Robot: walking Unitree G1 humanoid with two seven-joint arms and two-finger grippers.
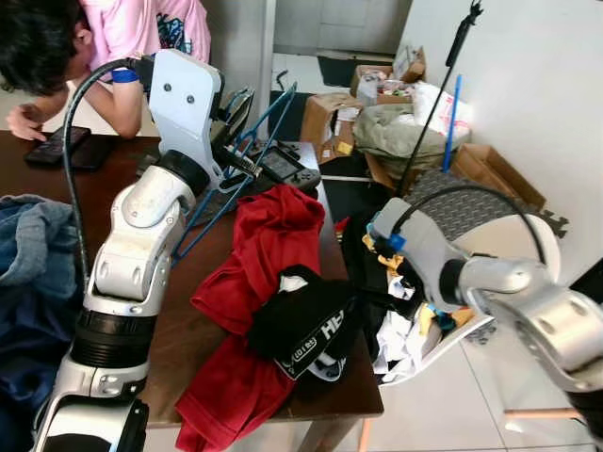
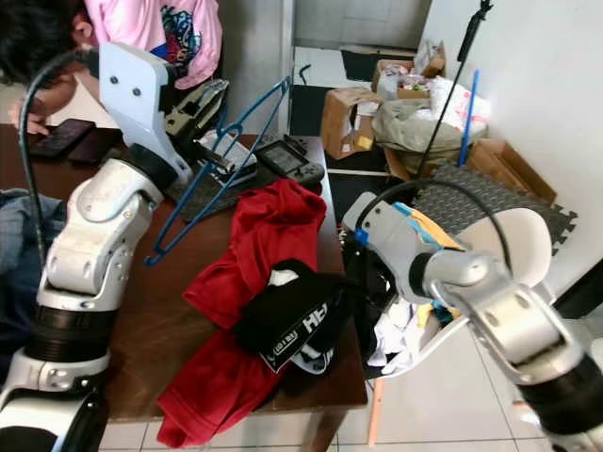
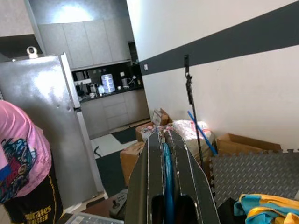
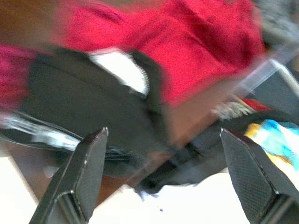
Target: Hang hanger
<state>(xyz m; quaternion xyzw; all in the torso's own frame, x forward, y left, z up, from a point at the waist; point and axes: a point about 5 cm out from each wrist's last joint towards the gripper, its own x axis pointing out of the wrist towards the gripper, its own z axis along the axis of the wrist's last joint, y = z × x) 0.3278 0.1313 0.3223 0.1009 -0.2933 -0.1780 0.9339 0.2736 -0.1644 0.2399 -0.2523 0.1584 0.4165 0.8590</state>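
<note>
Near right: the right end effector hangs beside the near-right edge of the counter, fingers spread wide and empty, facing a black garment printed with white letters, of which "HE" and a small "(10)" are readable. That garment lies on a red garment spread across the counter.

Middle left: the left end effector is raised above the counter, clamped on the blue hanger; the wrist view shows a blue bar pinched between its closed fingers. The hanger's long axis slopes from far right down to near left. The left arm already holds it; no rail can be identified.

Far: a person in a pink shirt leans at the counter's far-left edge; their dark shorts read "emirates". Cardboard boxes stand on the floor far right.
</note>
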